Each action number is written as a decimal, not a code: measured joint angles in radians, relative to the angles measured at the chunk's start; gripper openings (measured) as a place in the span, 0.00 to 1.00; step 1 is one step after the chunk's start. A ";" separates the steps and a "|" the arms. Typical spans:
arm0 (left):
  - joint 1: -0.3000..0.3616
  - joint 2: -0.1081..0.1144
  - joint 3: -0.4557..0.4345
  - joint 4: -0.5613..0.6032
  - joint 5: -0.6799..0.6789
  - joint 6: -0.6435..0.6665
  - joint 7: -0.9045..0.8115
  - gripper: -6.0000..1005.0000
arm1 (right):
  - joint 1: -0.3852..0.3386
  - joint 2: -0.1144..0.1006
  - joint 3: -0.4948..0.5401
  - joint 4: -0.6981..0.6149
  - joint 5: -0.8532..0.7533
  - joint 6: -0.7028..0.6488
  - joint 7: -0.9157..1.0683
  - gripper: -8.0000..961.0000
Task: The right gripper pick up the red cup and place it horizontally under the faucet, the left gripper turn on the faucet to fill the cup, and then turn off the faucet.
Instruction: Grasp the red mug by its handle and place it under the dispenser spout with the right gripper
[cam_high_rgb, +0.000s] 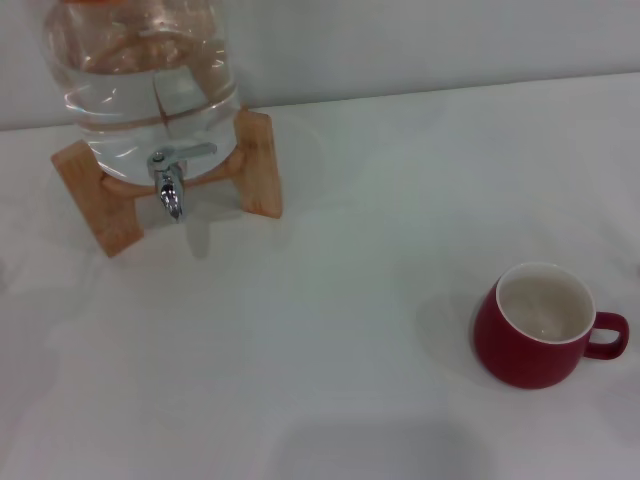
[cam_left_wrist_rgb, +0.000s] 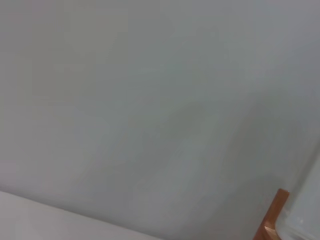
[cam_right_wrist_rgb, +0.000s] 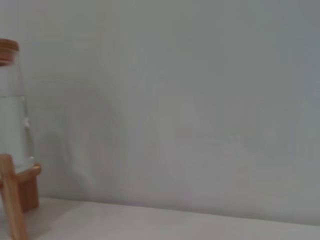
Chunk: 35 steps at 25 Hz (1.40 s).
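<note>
Neither gripper is showing in any view, so their finger states cannot be told. The squat dark red cup with a white inside is sitting upright on the white table at the right — well apart from the shiny chrome faucet, which is hanging from the clear glass water jar on its wooden stand at far left.

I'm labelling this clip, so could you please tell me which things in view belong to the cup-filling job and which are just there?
Belongs to the job:
red cup, upright, apart from the jar
faucet
glass water jar

Just there:
wooden stand under the jar
white table
</note>
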 joint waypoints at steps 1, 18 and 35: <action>0.000 0.000 0.000 -0.001 0.001 0.000 0.000 0.72 | 0.000 0.000 0.000 0.000 0.000 0.000 0.000 0.65; -0.013 -0.001 0.002 -0.006 0.003 0.003 -0.001 0.72 | -0.050 0.004 -0.006 -0.004 -0.167 0.075 -0.009 0.65; -0.028 -0.001 0.002 0.000 0.002 0.003 -0.026 0.72 | -0.077 0.010 -0.015 0.040 -0.230 0.142 -0.156 0.65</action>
